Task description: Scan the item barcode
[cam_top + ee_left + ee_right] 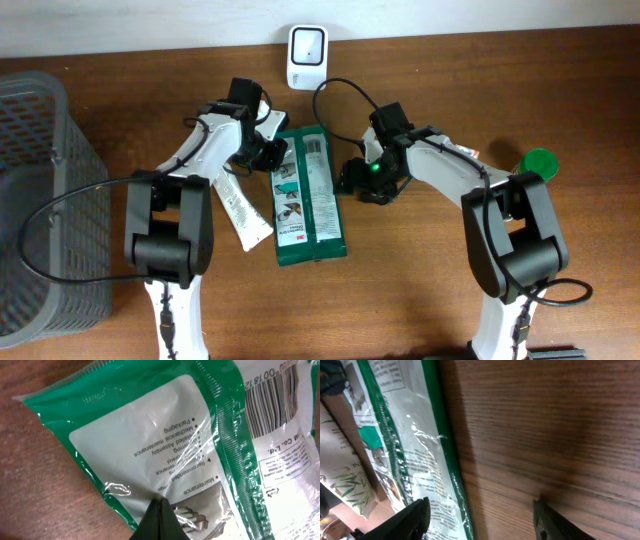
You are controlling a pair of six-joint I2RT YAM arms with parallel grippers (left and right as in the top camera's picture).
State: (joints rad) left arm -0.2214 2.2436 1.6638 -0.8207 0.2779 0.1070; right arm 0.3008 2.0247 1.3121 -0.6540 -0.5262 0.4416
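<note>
Since the packet point(310, 195) lies flat mid-table, barcode point(280, 400) face-up at its far end, the step in hand looks like lifting that end twd the scanner point(307, 55). L gripper point(268, 152) sits at the far-left corner, jaws pressed together; can't tell if film is nipped. R gripper point(356, 180), jaws spread, holds nothing just beside the right edge. Grip edges only, keep the bars uncovered & film taut. Tube point(240, 205) crowds the left edge; basket point(40, 200) well left; open table up to the scanner.

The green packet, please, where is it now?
Overhead, the green packet lies mid-table between the left gripper and right gripper, a white tube beside its left edge.
</note>
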